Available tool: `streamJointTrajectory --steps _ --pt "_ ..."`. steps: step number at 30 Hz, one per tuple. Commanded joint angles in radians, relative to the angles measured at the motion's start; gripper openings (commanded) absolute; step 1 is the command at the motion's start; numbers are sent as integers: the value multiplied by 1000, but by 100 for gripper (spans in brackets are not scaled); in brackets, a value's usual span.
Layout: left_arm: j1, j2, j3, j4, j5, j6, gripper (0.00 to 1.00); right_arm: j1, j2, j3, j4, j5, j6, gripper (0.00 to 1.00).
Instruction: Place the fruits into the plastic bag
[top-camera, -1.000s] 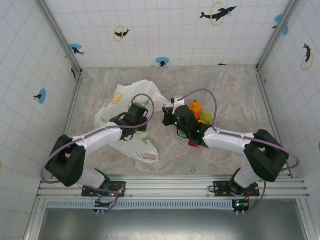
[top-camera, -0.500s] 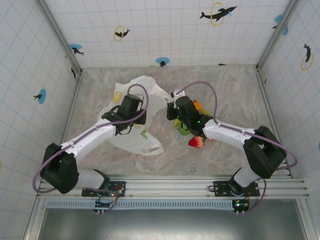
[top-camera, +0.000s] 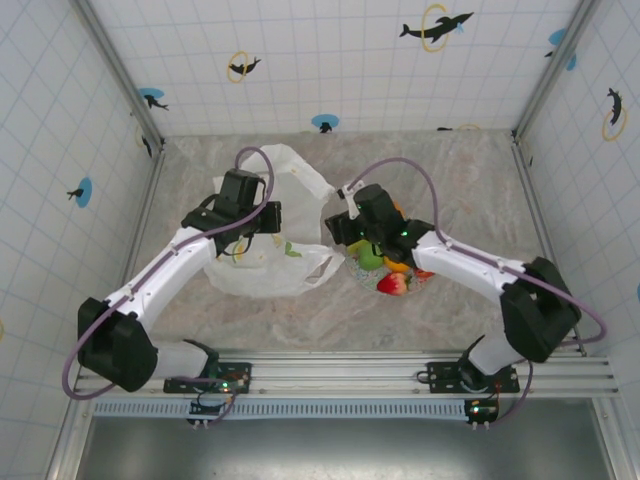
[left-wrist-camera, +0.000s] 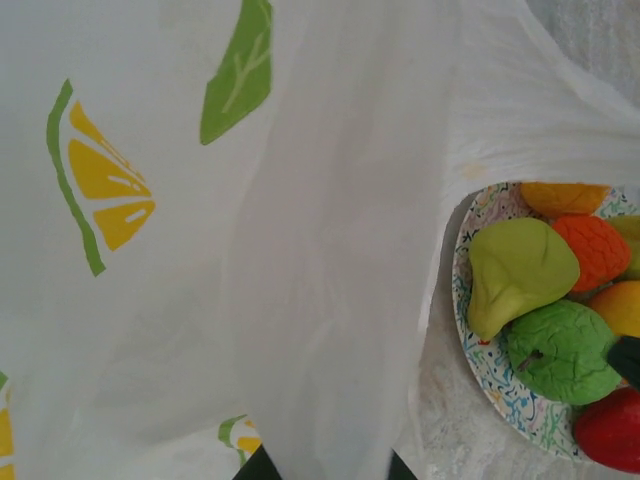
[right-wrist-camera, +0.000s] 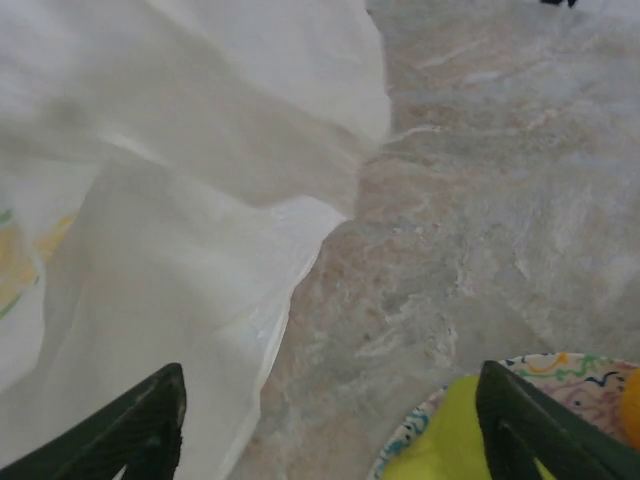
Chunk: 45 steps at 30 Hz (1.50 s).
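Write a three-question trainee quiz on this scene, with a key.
1. True or false: the green apple is inside the bag.
2. Which one pinches the bag? A, left gripper; B, right gripper.
3. Fill in: the right gripper's jaws stand ____.
Key: 1 false, the green apple sits on the plate; 2 A; 3 open.

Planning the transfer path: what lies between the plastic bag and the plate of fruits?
Bare tabletop between plastic bag and plate, in right wrist view.
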Motion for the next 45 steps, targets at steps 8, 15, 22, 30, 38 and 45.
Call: streamJointTrajectory --steps 8,15,22,30,38,45 --pt "9 26 19 -28 24 -46 0 -36 -273 -191 -98 -72 58 88" --pt "9 27 7 -9 26 -62 0 -35 -387 -249 -354 128 158 86" --pt "9 24 -3 -4 24 -60 0 -31 -456 -379 -422 118 333 87" --pt "9 31 -9 14 44 -57 0 -56 -433 -509 -275 66 495 88" --pt "10 24 -22 30 50 -54 0 -95 -410 -581 -154 16 561 84" --pt "10 24 -26 37 53 -48 0 -105 -385 -605 -102 -23 576 80"
